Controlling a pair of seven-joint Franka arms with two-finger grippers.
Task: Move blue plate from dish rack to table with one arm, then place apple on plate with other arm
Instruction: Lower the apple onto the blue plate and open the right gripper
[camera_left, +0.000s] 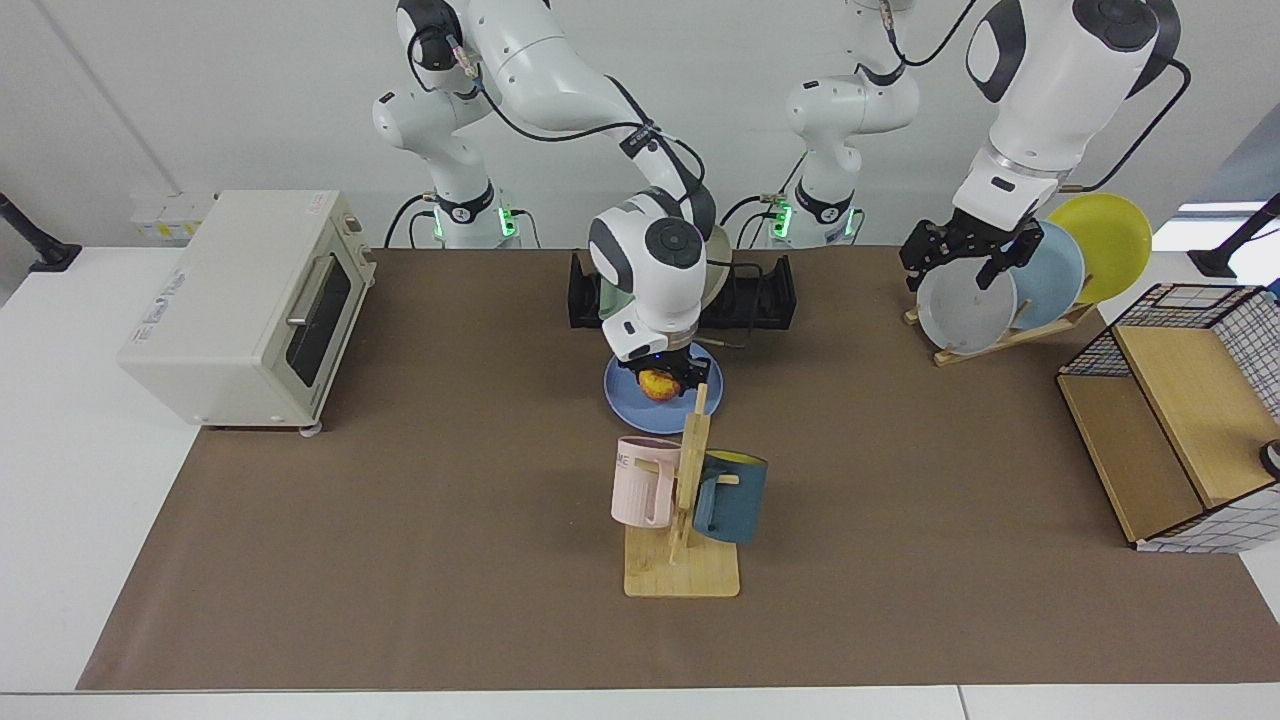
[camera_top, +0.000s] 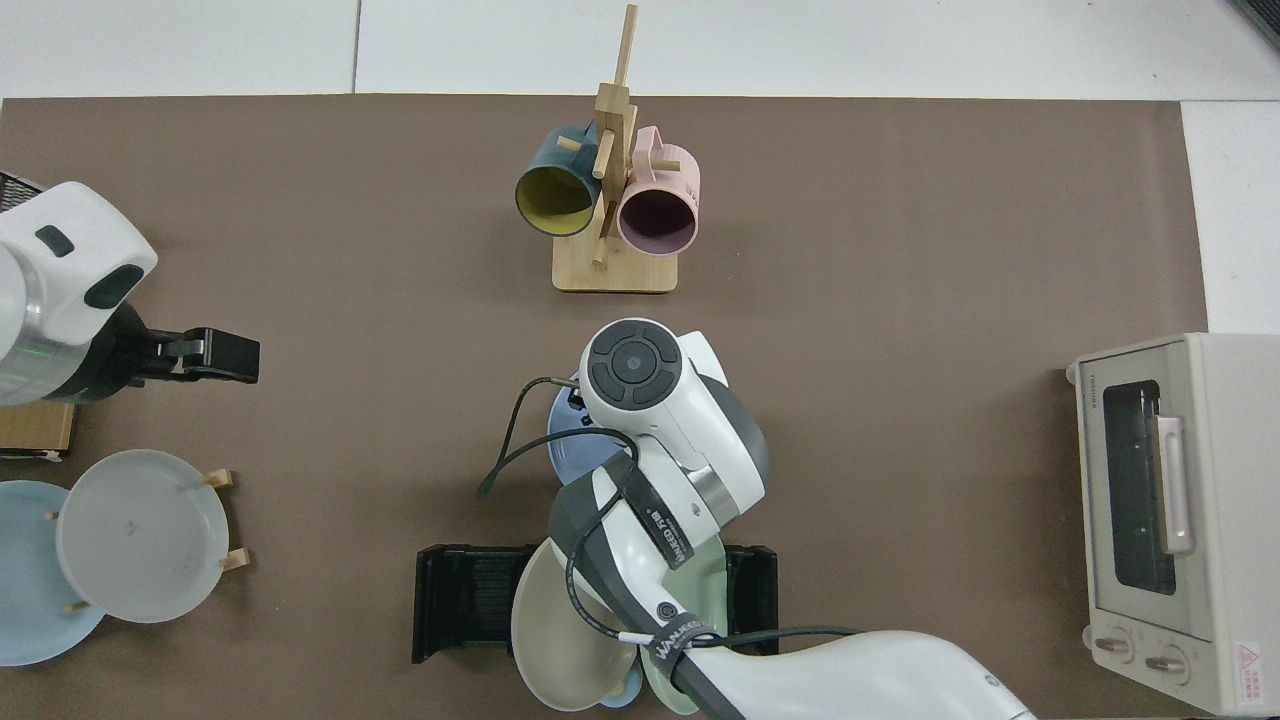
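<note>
The blue plate (camera_left: 628, 404) lies flat on the table's brown mat (camera_left: 420, 500), just in front of the black dish rack (camera_left: 765, 296). My right gripper (camera_left: 661, 385) is shut on the apple (camera_left: 655, 384), held low over the plate's middle; whether it touches the plate I cannot tell. In the top view the right arm covers the apple, and only the edge of the blue plate (camera_top: 568, 455) shows beside the dish rack (camera_top: 468, 600). My left gripper (camera_left: 962, 266) waits open above the wooden plate stand, holding nothing; the top view has the left gripper (camera_top: 228, 357) at the left.
A wooden mug tree (camera_left: 682, 520) with a pink and a dark blue mug stands right in front of the plate. A beige and a green plate (camera_top: 570, 630) stay in the rack. A toaster oven (camera_left: 250, 305), a wooden plate stand (camera_left: 1000, 300) and a wire basket (camera_left: 1180, 420) flank the mat.
</note>
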